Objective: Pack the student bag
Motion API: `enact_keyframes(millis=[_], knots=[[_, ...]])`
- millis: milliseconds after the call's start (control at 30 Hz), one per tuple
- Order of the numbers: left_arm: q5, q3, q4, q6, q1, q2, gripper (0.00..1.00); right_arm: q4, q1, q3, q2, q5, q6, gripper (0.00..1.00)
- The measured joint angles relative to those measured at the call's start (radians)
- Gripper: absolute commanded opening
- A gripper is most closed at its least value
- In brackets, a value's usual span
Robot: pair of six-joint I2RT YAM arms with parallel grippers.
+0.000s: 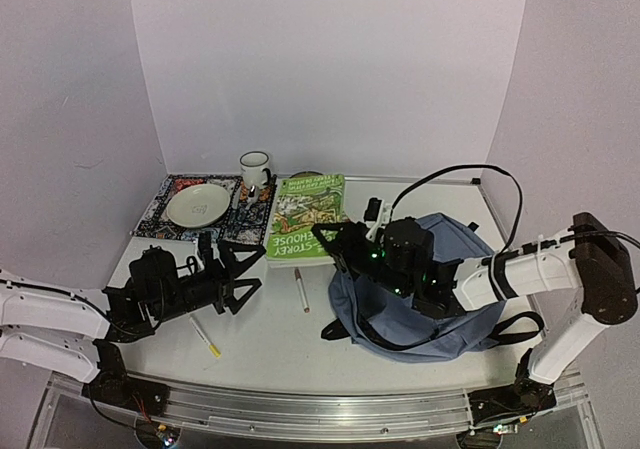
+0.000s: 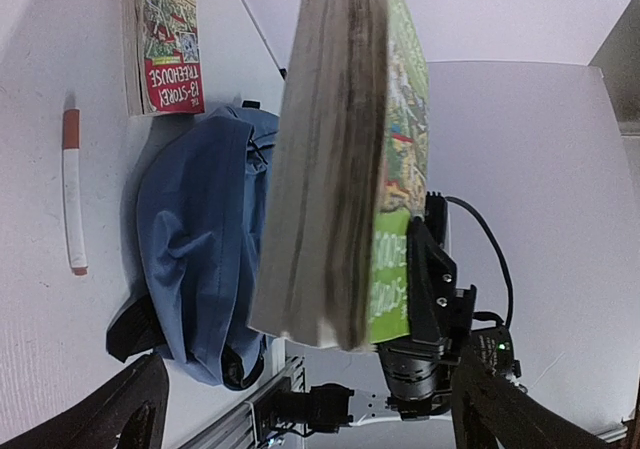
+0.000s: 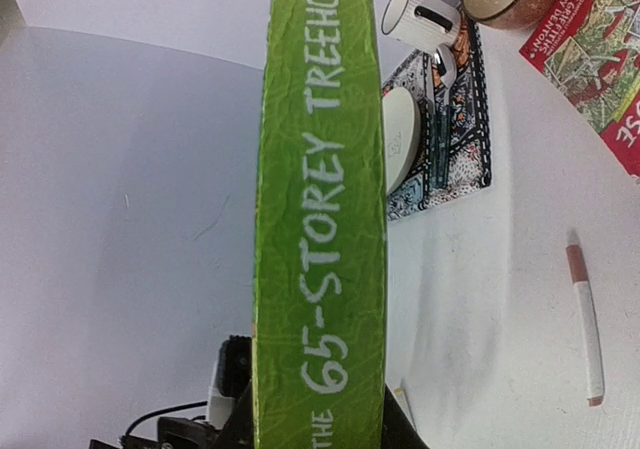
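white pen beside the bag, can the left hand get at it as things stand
Probably yes: the left hand is open and empty, the right hand has the green book, and the white pen lies uncovered on the table nearby.

Green book [image 1: 308, 219] (cover up) beside bag [image 1: 465, 249]

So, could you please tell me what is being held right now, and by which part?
The right gripper holds the green book by one end, jaws across its covers. The left gripper is open, empty.
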Motion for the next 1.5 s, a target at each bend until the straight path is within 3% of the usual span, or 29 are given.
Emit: enact_keyframes(millis=[433,533,667,900,1000,1100,1300,1500], knots=[[-0.002,0.085,0.203,0.056,-0.018,0.210,0.99,0.047,0.003,0.000,-0.021,0.014,0.036,0.00],[0.005,0.105,0.245,0.060,-0.019,0.237,0.95,0.049,0.003,0.000,-0.029,0.010,0.038,0.00],[0.009,0.129,0.291,0.074,-0.019,0.278,0.80,0.056,0.003,0.000,-0.031,0.001,0.039,0.00],[0.010,0.159,0.344,0.098,-0.019,0.316,0.39,0.069,0.003,-0.006,-0.032,-0.011,0.056,0.03],[0.010,0.159,0.355,0.107,-0.019,0.329,0.24,0.081,0.003,-0.014,-0.038,-0.011,0.056,0.11],[0.003,0.158,0.376,0.108,-0.020,0.326,0.02,0.077,0.003,-0.019,-0.043,-0.011,0.041,0.22],[0.001,0.122,0.392,0.110,-0.030,0.300,0.00,0.030,0.006,-0.031,-0.084,-0.037,-0.004,0.45],[0.038,0.060,0.381,0.111,0.033,0.265,0.00,-0.201,-0.005,-0.027,-0.177,-0.081,-0.125,0.59]])
